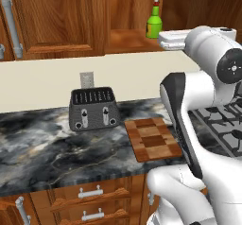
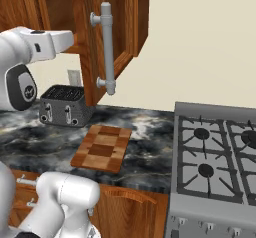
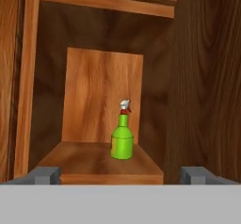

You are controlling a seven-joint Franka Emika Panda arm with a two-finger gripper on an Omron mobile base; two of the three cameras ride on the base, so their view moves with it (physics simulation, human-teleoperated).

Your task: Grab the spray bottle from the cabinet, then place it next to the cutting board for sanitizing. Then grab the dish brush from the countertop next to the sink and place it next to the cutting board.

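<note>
Two small dark tips of the claw [image 3: 121, 175] stand far apart at the bottom of the hand view, so the claw is spread wide and pinches nothing. Straight ahead of the claw, between the tips but farther in, the green bottle [image 3: 122, 141] stands upright on the shelf [image 3: 89, 162] inside the open cabinet [image 3: 197, 77]. It does not touch the claw.

From the hand view you get the inside of the cabinet, its back wall and dark side walls. It gives no look at the tabletop.

From the left base view you see the bottle [image 1: 153, 23] up on the shelf, with the white arm [image 1: 208, 44] reaching toward it from the right. The claw itself is hard to make out there, tucked behind the arm's end. Far below the claw lie the cutting board [image 1: 152, 139] and the toaster [image 1: 94, 108] on the dark tabletop [image 1: 42, 148]. The arm passes just right of the board's right edge.

From the right base view you see the open cabinet door [image 2: 107, 32] with its long silver handle [image 2: 107, 49], and the stove [image 2: 215, 157]. The board [image 2: 102, 148] shows whole here. The door hides the bottle in this view, and the arm's end goes behind the door.
</note>
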